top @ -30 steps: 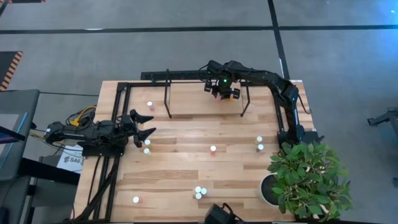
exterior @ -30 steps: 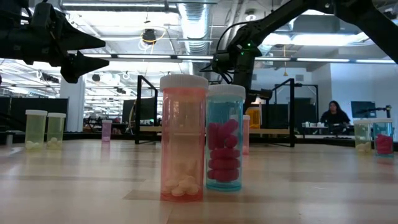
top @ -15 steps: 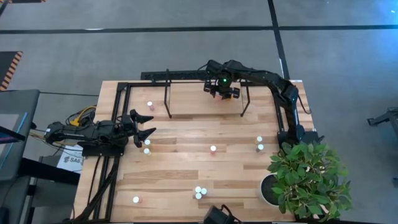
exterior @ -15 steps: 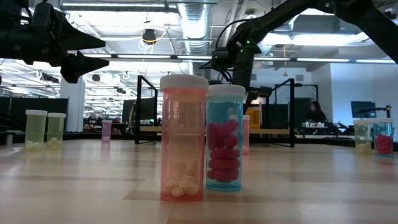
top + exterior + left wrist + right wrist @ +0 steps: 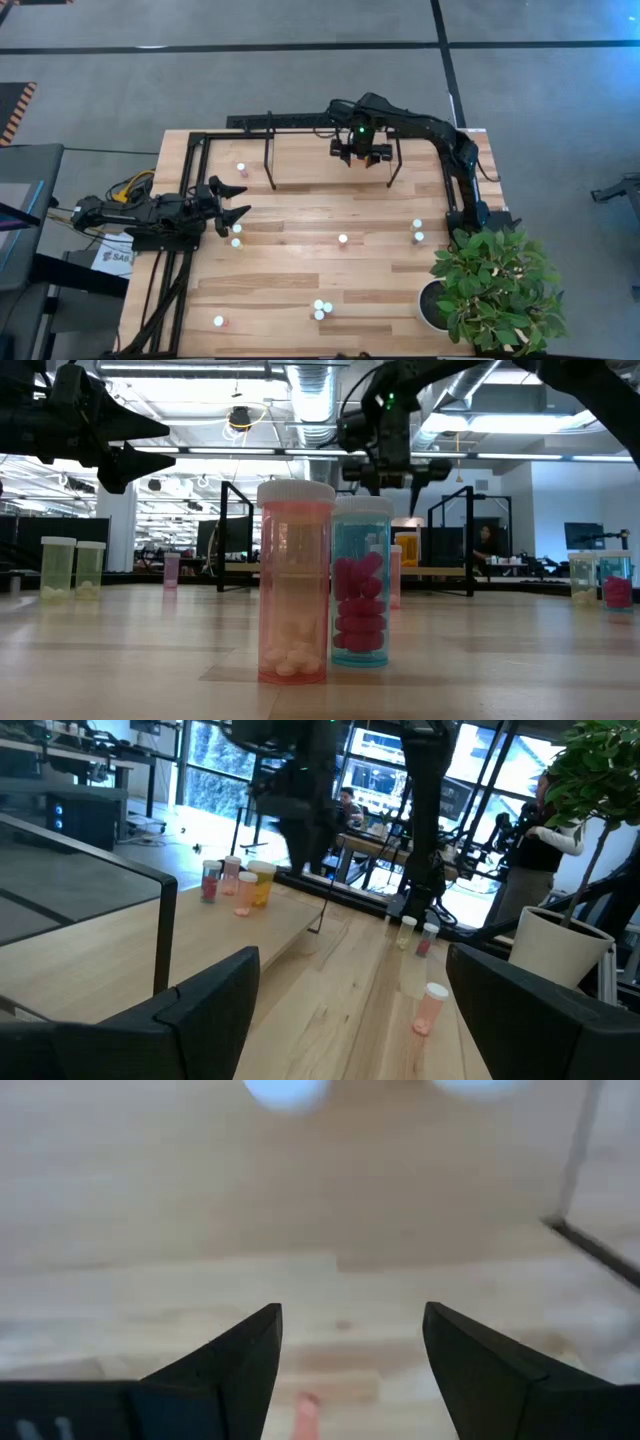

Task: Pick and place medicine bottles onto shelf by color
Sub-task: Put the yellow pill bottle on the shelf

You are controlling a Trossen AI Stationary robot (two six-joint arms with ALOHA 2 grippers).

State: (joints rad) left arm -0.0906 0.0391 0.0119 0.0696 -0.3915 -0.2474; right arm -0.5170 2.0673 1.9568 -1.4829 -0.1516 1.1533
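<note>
**A:** How many bottles (image 5: 343,239) are you counting from above?

**B:** I'm seeing ten white caps. One is standing mid-table, two are sitting just beside the left claw (image 5: 240,200), two near the plant (image 5: 495,290), three are bunched at the front edge, one is at the front left, and one is standing by the left hoop (image 5: 270,152).

**A:** And the shelf (image 5: 300,150)?

**B:** It's running along the back with its two hoops. Through the left wrist camera I'm making out three more bottles in a row on it, under the right arm: a red one (image 5: 210,880), a pink one (image 5: 243,892) and an orange one (image 5: 262,883).

**A:** The claws?

**B:** The right claw (image 5: 360,157) is hanging over the shelf, fingers apart, gripping nothing; two blurred caps are showing past its fingers. The left one is hovering at the left edge, spread wide and empty.
</note>
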